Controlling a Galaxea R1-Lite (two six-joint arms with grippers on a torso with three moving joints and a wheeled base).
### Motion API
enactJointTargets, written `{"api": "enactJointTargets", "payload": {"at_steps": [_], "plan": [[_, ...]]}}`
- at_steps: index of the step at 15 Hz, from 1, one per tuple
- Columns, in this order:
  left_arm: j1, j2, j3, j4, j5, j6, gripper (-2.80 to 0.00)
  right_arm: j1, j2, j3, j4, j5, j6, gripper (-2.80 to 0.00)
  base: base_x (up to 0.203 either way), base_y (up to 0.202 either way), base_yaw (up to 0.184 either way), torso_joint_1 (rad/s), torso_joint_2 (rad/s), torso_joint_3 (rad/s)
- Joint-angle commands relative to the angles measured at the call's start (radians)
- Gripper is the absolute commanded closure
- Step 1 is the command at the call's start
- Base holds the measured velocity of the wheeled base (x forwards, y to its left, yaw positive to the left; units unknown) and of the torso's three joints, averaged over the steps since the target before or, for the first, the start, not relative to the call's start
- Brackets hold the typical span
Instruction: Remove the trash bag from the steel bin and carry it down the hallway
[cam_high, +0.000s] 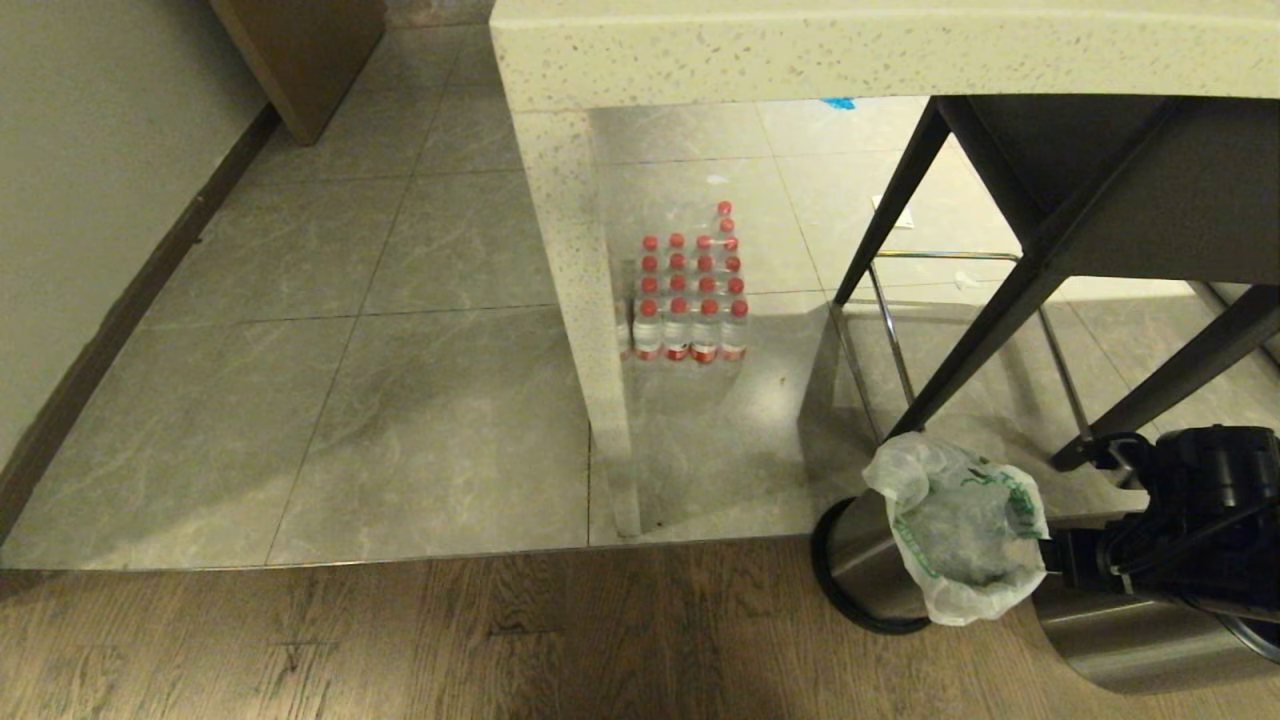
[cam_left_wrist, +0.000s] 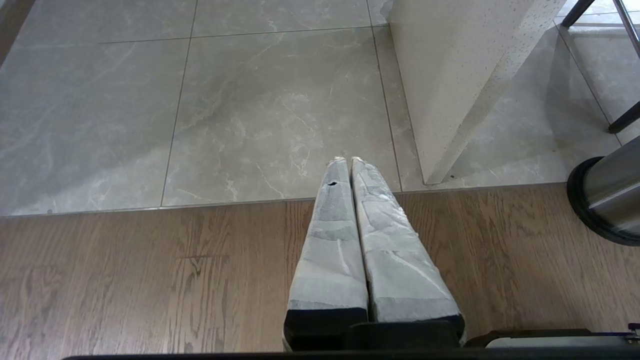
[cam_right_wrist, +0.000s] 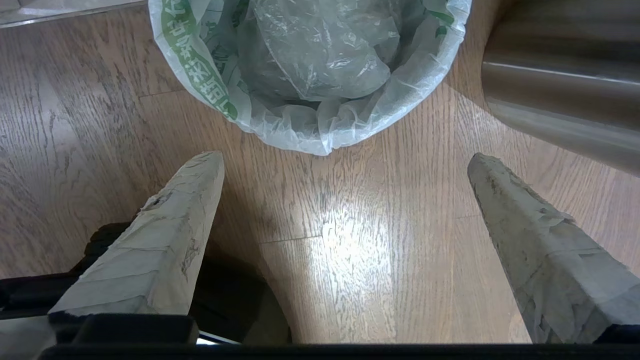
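trash bag (cam_high: 965, 535): translucent white, green print, crinkled, mouth open, lining the bin, rim folded over | steel bin (cam_high: 860, 560): brushed steel, black base ring, tilted, on wood floor

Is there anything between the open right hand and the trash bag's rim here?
Nothing visible does. The right hand is open, with only bare wood floor showing between its fingers and the trash bag ahead. A second steel cylinder stands off to one side, not in the path.

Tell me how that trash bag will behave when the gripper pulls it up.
The trash bag looks thin and crinkled, so probably floppy and light. Its film may slip or tear. The open right gripper is short of its rim.
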Motion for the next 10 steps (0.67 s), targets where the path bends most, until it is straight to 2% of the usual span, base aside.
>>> {"api": "enactJointTargets", "payload": {"at_steps": [1,10], "plan": [[0.0,-0.002,0.0,0.0,0.0,-0.001,0.0,0.166,-1.798,0.402,0.668,-0.04,0.082,-2.8,0.0,0.0,0.0,0.0,0.0,0.0],[0.0,-0.002,0.0,0.0,0.0,-0.001,0.0,0.166,-1.798,0.402,0.668,-0.04,0.082,-2.8,0.0,0.0,0.0,0.0,0.0,0.0]]}}
